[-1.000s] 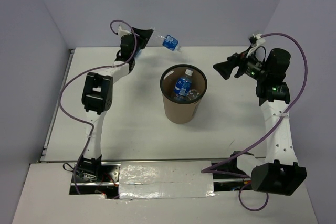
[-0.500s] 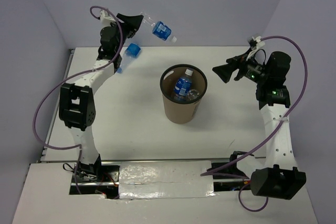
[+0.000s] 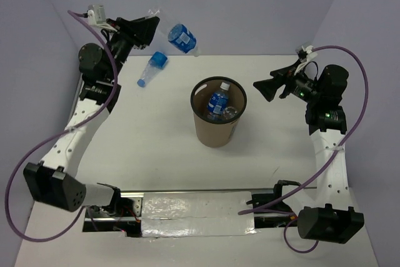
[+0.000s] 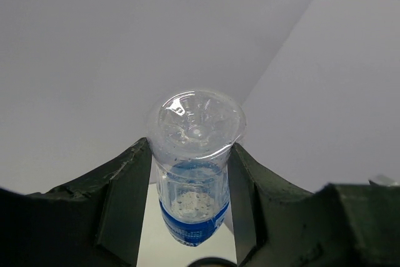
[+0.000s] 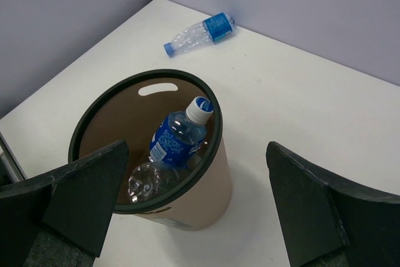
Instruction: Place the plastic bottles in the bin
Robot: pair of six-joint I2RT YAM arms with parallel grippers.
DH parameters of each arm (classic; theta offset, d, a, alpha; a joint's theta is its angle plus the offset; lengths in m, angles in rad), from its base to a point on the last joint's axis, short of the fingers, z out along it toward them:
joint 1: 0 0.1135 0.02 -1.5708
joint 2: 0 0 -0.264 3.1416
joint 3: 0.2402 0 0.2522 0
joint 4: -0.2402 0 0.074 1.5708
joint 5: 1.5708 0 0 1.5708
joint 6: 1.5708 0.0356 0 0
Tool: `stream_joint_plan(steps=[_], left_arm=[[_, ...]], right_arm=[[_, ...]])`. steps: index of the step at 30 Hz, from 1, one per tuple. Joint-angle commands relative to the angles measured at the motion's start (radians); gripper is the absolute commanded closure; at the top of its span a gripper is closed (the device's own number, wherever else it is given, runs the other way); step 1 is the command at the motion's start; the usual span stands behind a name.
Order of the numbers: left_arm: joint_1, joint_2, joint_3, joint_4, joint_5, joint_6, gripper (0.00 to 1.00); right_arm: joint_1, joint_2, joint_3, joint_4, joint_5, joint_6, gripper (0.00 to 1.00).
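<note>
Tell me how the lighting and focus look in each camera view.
Top view: soft, even light, hardly any shadow by the bin; the held bottle looks sharp. Left wrist view: left fingers dark and soft, bottle base glinting. Right wrist view: right fingers dark, bin contents crisp.

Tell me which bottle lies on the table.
The blue-capped bottle left of the bin; the held bottle hangs in the left claw, the others sit inside the bin.

Left tool [image 3: 152, 27] raised — clamped, right tool [image 3: 261, 87] agape
</note>
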Motion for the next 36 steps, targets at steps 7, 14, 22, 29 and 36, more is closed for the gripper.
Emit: stream_joint_plan(steps=[7, 14, 22, 29, 36], left_arm=[[-0.206, -0.19, -0.075, -0.236, -0.011, 0.357, 1.0], [-0.368, -0.177, -0.063, -0.369, -0.144, 0.546, 1.0], [-0.516, -0.079, -0.027, -0.48, -0.25, 0.72, 1.0], [-0.557, -0.016, 0.005, -0.486, -0.222, 0.718, 0.51], [-0.559, -0.022, 0.09, -0.494, -0.196, 0.689, 0.05]], right_arm=[[-0.007, -0.041, 0.014, -0.012, 0.02, -0.02, 0.02], [-0.007, -0.075, -0.001, -0.035, 0.028, -0.028, 0.02], [-0.007, -0.107, -0.026, -0.048, 0.037, -0.025, 0.02], [-0.007, -0.121, -0.028, -0.063, 0.042, -0.042, 0.02], [-0.007, -0.112, -0.031, -0.057, 0.045, -0.039, 0.02]])
